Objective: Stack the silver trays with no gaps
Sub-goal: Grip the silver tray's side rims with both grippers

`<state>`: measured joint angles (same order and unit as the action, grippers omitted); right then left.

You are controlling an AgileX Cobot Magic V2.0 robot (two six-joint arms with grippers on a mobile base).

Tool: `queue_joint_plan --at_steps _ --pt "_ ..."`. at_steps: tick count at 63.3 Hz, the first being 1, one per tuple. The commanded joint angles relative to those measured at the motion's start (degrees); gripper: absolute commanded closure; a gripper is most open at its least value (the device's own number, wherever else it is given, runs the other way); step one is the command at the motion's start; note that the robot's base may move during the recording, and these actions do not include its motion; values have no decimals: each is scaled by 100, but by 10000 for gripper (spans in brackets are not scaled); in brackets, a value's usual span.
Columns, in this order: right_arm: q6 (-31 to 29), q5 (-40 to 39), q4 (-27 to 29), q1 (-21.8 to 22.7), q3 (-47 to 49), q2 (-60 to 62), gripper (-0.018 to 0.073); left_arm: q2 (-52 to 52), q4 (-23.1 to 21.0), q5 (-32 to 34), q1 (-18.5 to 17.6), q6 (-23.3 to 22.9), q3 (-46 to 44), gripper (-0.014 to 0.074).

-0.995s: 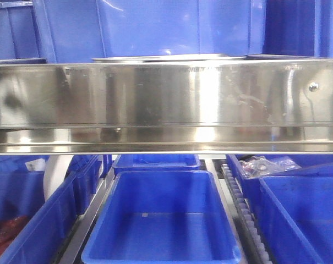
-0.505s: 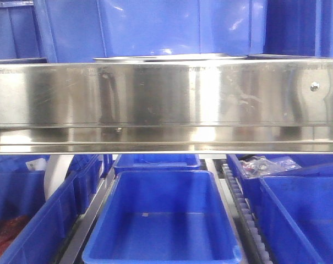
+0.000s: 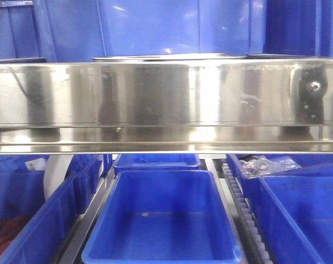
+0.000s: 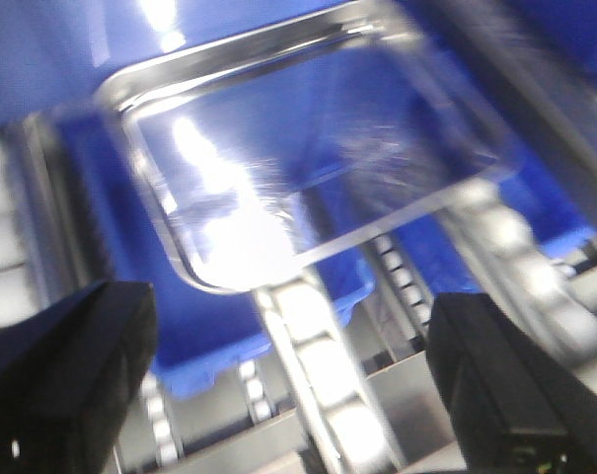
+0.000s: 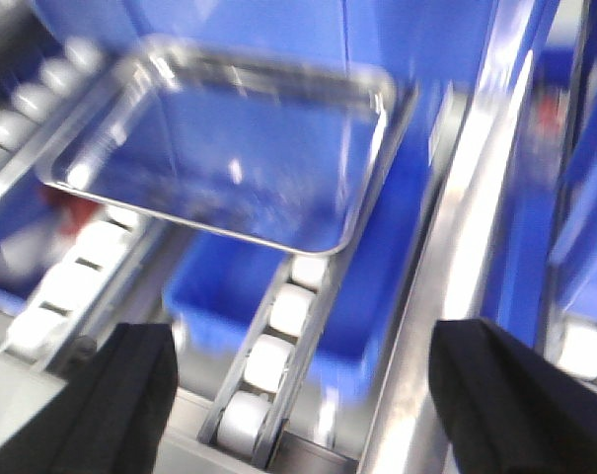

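Dark reflections have spread across the steel rail (image 3: 166,99) since a moment ago. The heaviest is a black patch around the screw (image 3: 313,86) near its right end. Neither the bins nor the tray edges have shifted.

Both wrist views are blurred. In the left one, the left pincer (image 4: 288,316) is released: its two black fingers (image 4: 71,365) sit in the lower corners, cut off by the frame, well apart with nothing between them. Beyond them run white rollers (image 4: 313,341), then a blue bin (image 4: 209,336), and over it one silver tray (image 4: 308,148) whose far corners are hard to make out. The right pincer (image 5: 303,346) is likewise spread and holds nothing. Past it lie roller tracks (image 5: 273,346) and a blue bin (image 5: 387,286), with one silver tray (image 5: 229,148) above them. Whether both wrist views show the same tray, I cannot tell.

From the front, one blue bin (image 3: 160,220) shows nearly whole, while the bins on either side are cut off. The rail hides almost all of the shelf behind it. Only a thin tray rim (image 3: 172,56) shows over its top edge at the middle, and another rim (image 3: 287,55) to the right.
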<state>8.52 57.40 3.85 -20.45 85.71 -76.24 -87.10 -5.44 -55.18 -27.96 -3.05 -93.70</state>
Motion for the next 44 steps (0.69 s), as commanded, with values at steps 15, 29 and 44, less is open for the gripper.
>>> queue_joint_plan --at_steps 15,29,44 --pt "663 1039 -491 8 2583 -2226 -53 -1122 482 -46 235 -1176 -1304 135" --pt "663 1063 -609 8 3095 -3015 -53 -1808 615 -409 235 -1176 -1649 135" --pt "669 765 -626 8 3095 -3347 -53 -2163 747 -301 235 -1176 -1649 135"
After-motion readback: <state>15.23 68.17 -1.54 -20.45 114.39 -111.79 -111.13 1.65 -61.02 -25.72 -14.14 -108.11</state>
